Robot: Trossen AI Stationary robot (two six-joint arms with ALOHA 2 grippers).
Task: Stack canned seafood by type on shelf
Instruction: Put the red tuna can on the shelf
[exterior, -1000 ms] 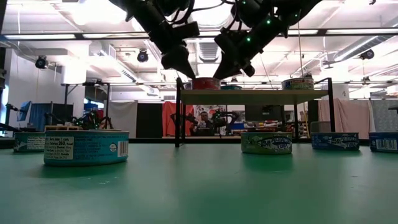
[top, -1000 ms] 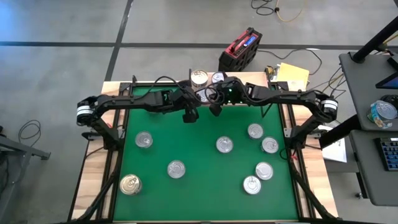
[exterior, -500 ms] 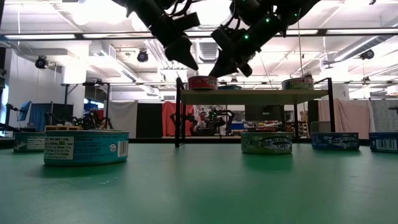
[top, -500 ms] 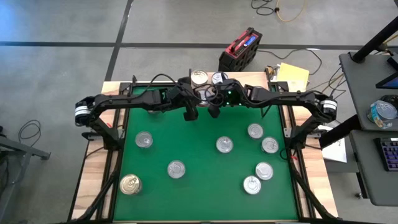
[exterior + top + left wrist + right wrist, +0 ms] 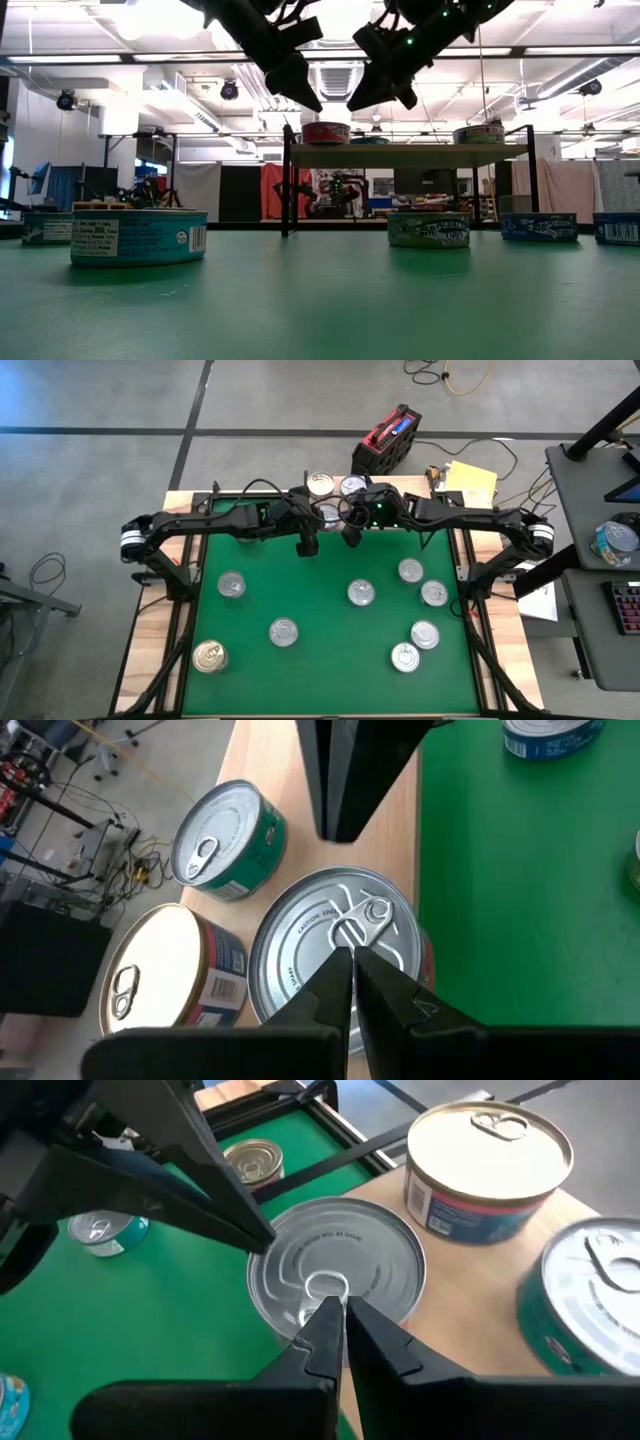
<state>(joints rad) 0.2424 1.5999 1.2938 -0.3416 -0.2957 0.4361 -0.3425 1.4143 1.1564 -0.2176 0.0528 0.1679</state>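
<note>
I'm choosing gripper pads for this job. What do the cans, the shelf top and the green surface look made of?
The cans: metal, shiny ribbed pull-tab lids, with what look like printed paper or lacquered labels. The shelf top: light wood or laminate, matte with faint grain. The green surface: flat, dull and even, probably a felt or rubber mat; the pictures leave it open.
</note>
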